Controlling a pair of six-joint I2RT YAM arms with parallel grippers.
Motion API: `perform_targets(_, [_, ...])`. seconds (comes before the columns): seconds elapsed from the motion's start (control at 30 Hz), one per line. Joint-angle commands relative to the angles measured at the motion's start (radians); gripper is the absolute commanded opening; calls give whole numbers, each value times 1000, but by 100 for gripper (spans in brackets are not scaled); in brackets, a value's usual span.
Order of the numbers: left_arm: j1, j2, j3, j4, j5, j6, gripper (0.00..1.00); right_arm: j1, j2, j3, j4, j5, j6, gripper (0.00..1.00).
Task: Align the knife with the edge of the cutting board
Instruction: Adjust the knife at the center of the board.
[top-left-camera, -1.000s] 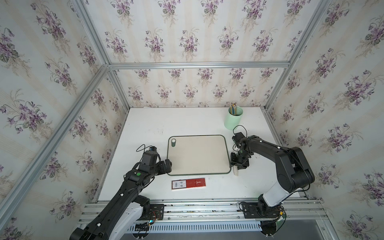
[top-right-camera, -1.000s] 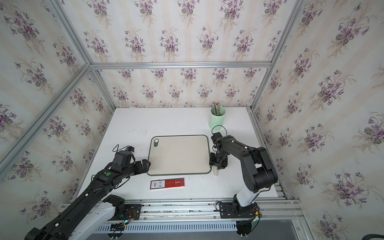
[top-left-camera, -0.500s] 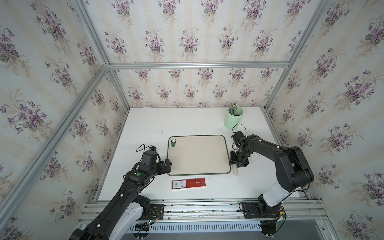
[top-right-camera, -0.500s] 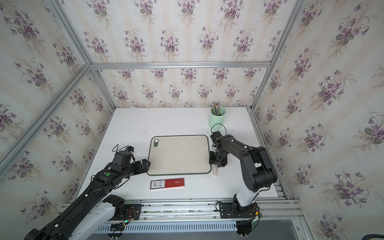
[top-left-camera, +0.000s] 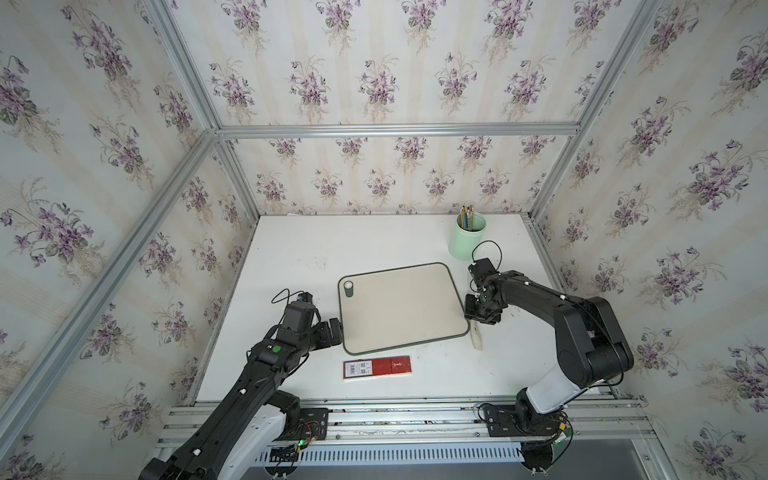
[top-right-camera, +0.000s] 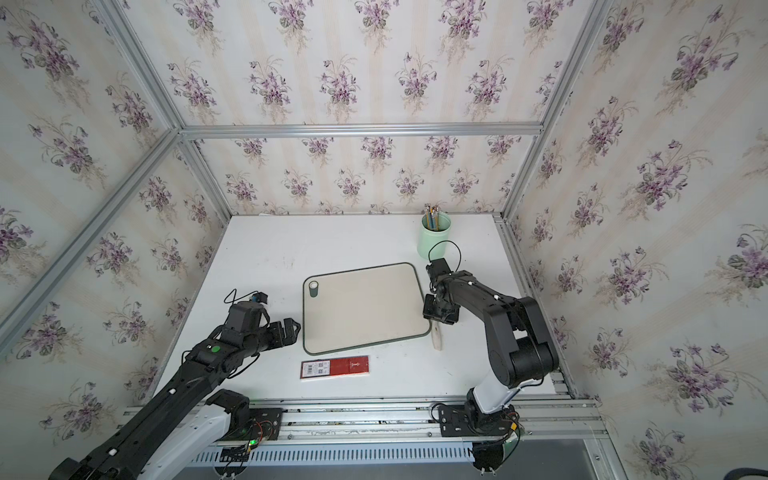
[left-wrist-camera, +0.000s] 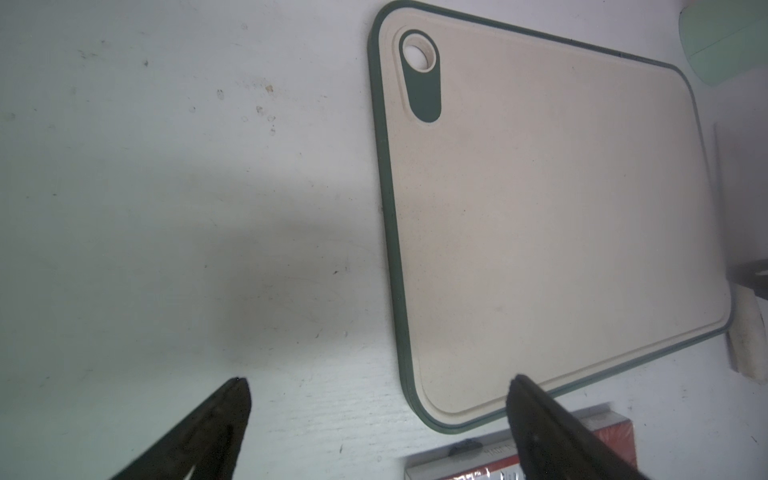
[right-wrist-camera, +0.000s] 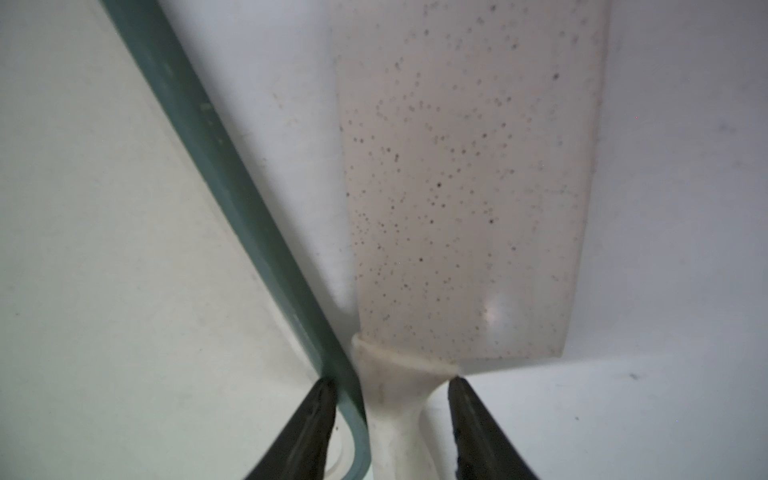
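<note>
**Top views.** The knife (top-left-camera: 477, 337) lies on the bench (top-left-camera: 353, 241) just outside the right-hand edge of the cutting board (top-left-camera: 403, 307). The right hand (top-left-camera: 478, 319) sits directly over it, so only the cream handle shows, by the board's near right corner. The left hand (top-left-camera: 337, 330) hangs at the board's opposite edge, well apart from the knife. The bench is white and scuffed, and floral wallpaper panels in an aluminium frame enclose it. A green pencil cup (top-left-camera: 466, 241) stands at the back and a red-and-white box (top-left-camera: 377, 368) lies in front of the board. Both top views show the same layout: knife (top-right-camera: 436, 338), board (top-right-camera: 361, 307), right hand (top-right-camera: 438, 318).

**Left wrist.** The left hand (left-wrist-camera: 379, 379) is spread wide and holds nothing. The knife handle (left-wrist-camera: 748, 336) is at the board's (left-wrist-camera: 540, 208) far edge.

**Right wrist.** The right hand (right-wrist-camera: 390, 382) is set narrow. One fingertip (right-wrist-camera: 320, 399) is over the board just inside the rim (right-wrist-camera: 232, 199), and the other is beside the handle neck. The neck touches the rim. The blade (right-wrist-camera: 465, 187) angles away from the rim, and the gap between them widens toward its tip. The blade is broad, pale and dark-speckled.
</note>
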Motion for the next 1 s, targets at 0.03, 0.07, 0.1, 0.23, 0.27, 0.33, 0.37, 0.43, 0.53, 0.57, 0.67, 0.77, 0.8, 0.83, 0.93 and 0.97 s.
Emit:
perform_targets(0.03, [0, -2, 3, 10, -5, 6, 99, -2, -6, -47, 10, 26, 9, 47])
perform_targets(0.07, [1, -1, 3, 13, 0, 7, 99, -2, -14, -57, 10, 23, 6, 48])
perform_targets(0.1, [2, 2, -1, 18, 11, 8, 99, -2, -22, -67, 9, 22, 6, 49])
perform_targets(0.23, [0, 56, 0, 67, 127, 30, 99, -1, -61, -97, 8, 27, 6, 51])
perform_targets(0.27, [1, 79, 8, 66, 147, 36, 99, 1, -69, -98, 8, 27, 8, 51])
perform_targets(0.33, [0, 130, 19, 72, 182, 41, 99, 3, -79, -92, 5, 21, 15, 51])
perform_targets(0.37, [1, 150, 21, 79, 191, 41, 100, 3, -86, -93, 7, 17, 17, 51])
perform_targets(0.43, [1, 187, 33, 81, 200, 45, 99, 3, -100, -104, 20, 15, 24, 52])
perform_targets(0.53, [1, 199, 37, 83, 200, 48, 100, 3, -101, -109, 21, 21, 24, 51])
perform_targets(0.57, [0, 198, 36, 82, 202, 48, 100, 3, -103, -107, 20, 25, 27, 51])
perform_targets(0.67, [1, 187, 32, 81, 197, 48, 99, 2, -117, -108, 31, 35, 31, 48])
perform_targets(0.77, [1, 179, 29, 79, 190, 48, 100, 1, -111, -110, 33, 38, 34, 47])
perform_targets(0.8, [1, 178, 28, 79, 190, 48, 100, 1, -113, -110, 35, 35, 34, 47])
perform_targets(0.83, [1, 175, 27, 79, 189, 47, 99, 0, -115, -110, 35, 33, 35, 47])
perform_targets(0.93, [0, 169, 25, 79, 183, 45, 99, -5, -129, -116, 40, 40, 40, 47])
perform_targets(0.97, [1, 169, 24, 80, 182, 45, 100, -8, -128, -115, 36, 44, 38, 46])
